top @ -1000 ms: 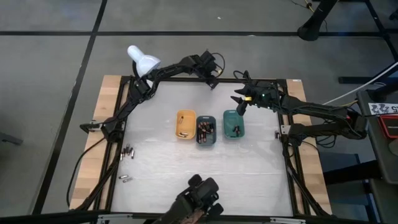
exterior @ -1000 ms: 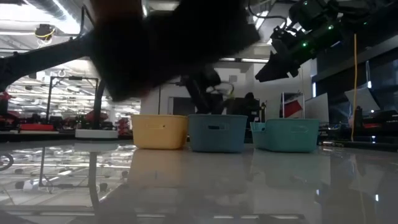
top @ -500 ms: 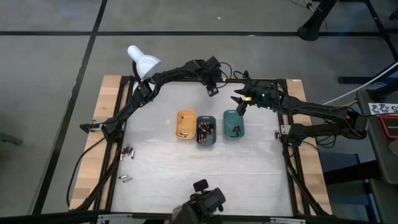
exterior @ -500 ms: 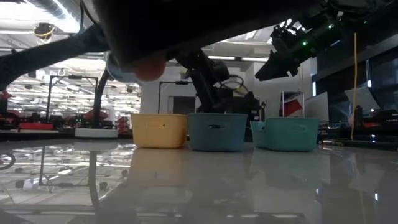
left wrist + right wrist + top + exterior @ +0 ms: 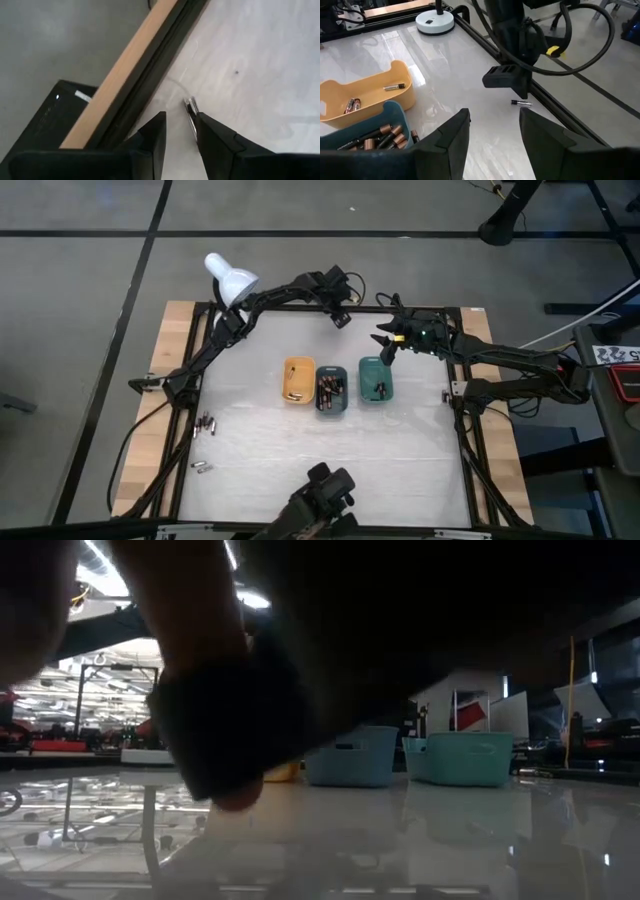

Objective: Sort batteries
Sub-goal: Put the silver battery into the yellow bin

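Beside table's far rail (image 5: pixel 420 309), battery (image 5: pixel 522 103) below left pincer (image 5: pixel 342 318).

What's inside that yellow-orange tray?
The orange tray holds a few batteries: one lies alone, and a couple with reddish marks sit together at the other end. Its near wall hides part of the floor.

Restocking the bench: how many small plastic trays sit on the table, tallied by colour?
Orange rounded rectangular plastic tray: 1
Dark blue-grey rounded rectangular plastic tray: 1
Green rounded rectangular plastic tray: 1
Total: 3
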### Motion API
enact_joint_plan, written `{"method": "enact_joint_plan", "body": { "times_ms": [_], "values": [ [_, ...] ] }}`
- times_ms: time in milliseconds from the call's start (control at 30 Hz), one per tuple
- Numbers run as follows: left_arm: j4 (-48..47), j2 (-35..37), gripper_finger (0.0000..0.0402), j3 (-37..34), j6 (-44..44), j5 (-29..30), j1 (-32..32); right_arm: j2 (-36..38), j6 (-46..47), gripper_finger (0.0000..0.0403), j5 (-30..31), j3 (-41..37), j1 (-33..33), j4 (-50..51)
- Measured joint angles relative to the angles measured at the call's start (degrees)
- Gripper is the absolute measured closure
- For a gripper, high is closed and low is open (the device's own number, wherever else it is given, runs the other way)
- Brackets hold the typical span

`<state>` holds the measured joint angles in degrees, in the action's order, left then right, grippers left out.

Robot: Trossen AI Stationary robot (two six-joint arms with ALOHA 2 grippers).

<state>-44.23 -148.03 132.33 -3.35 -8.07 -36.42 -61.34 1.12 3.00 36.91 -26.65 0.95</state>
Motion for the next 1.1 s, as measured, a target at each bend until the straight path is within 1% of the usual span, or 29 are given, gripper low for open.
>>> {"method": "enact_joint_plan", "body": {
  "times_ms": [100,267,533,667,833,967,1100],
  "values": [
    [-0.2,-0.5,0.0307,0.0,-0.1,0.0,0.0,0.0,0.1,0.023,0.0,0.0,0.0,0.0],
    [-1.7,-1.3,0.0308,0.5,-5.1,0.6,0.0,0.0,0.0,0.023,0.0,0.0,0.0,0.0],
    [-1.1,-1.5,0.0308,0.5,-7.6,1.5,0.3,0.0,0.0,0.023,0.0,0.0,0.0,0.0],
    [-2.0,-1.6,0.0308,2.6,-7.5,2.7,0.4,0.0,0.0,0.023,0.0,0.0,0.0,0.0],
    [-1.7,0.4,0.0308,2.5,-7.7,1.9,0.8,0.0,-0.1,0.023,-0.1,0.0,0.0,0.2],
    [-2.6,0.5,0.0308,2.4,-7.6,2.2,1.5,0.0,-0.1,0.023,-0.1,0.0,0.0,0.2],
    [-2.2,0.5,0.0317,2.4,-10.2,2.5,2.0,0.0,-0.1,0.023,-0.1,0.0,0.0,0.1]
  ]
}}
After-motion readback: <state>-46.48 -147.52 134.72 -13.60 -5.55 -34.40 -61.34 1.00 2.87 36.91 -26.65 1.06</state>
